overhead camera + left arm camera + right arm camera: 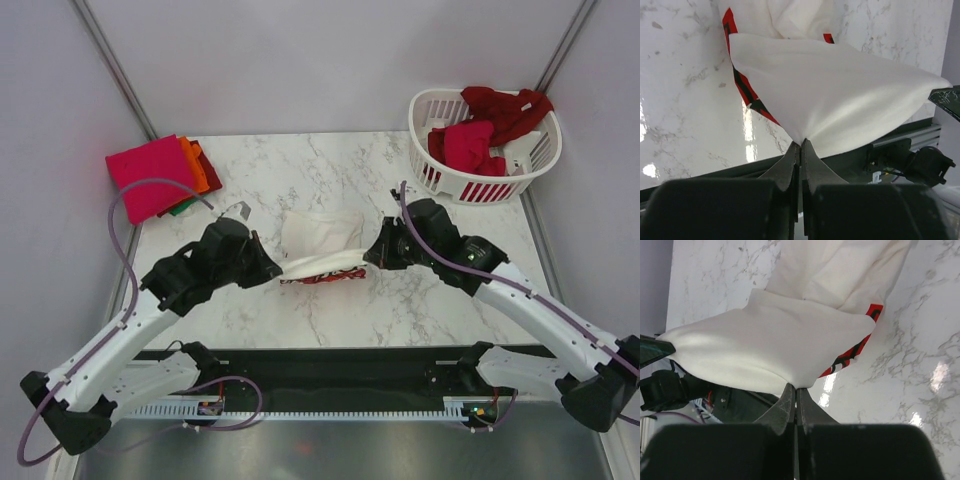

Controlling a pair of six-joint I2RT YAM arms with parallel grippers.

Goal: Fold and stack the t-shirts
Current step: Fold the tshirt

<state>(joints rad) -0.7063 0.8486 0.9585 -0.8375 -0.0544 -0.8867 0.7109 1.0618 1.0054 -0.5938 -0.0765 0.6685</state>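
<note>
Lab booth — plain white walls (330,60), metal corner posts (113,65), marble-look table (300,170).

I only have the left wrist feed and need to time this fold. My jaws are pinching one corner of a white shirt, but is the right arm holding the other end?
Observer: Yes. The right gripper has its jaws shut on the opposite corner of the same cream-white t-shirt, and the near edge is stretched between both arms.
Operator: Is there a stack yet?
Observer: There is a folded stack, magenta-pink on top, at the far left corner of the marble table.
Operator: Any shirts not folded?
Observer: Yes, red t-shirts lie heaped in the white laundry basket at the far right corner.
</note>
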